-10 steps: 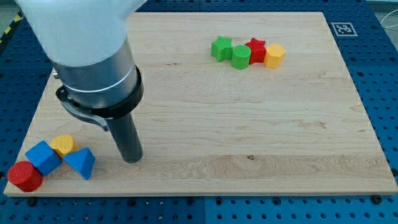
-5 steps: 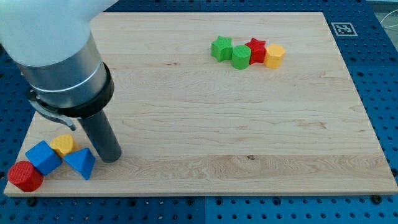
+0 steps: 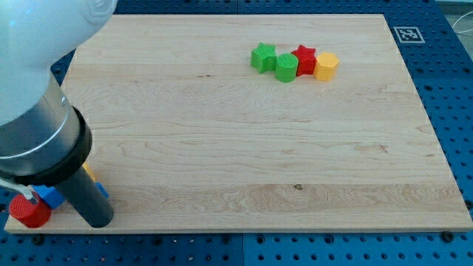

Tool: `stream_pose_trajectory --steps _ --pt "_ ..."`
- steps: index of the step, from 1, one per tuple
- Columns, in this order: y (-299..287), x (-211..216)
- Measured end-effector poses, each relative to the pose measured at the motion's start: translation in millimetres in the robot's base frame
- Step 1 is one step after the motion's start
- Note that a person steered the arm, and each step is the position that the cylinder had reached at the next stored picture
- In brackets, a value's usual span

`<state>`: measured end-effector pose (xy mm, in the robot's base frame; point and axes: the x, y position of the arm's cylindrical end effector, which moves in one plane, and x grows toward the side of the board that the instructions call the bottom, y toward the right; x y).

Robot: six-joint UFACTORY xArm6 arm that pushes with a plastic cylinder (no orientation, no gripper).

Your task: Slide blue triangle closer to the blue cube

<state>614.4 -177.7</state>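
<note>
Dark rod with my tip [image 3: 98, 222] at the board's near left corner, holding nothing, covers most of the blue triangle [image 3: 100, 191] and blue cube [image 3: 48, 196]; probably touching already. Push seems underway. Far off sit green, red, yellow blocks.

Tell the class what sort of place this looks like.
Probably a robotics lab bench: a wooden board lies on a blue perforated table, with a printed marker tag at its corner and small coloured blocks, such as a red star.
</note>
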Motion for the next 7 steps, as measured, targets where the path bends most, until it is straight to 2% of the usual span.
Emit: stream_pose_trajectory --steps 2,7 --pt "38 -25" --pt "19 -32"
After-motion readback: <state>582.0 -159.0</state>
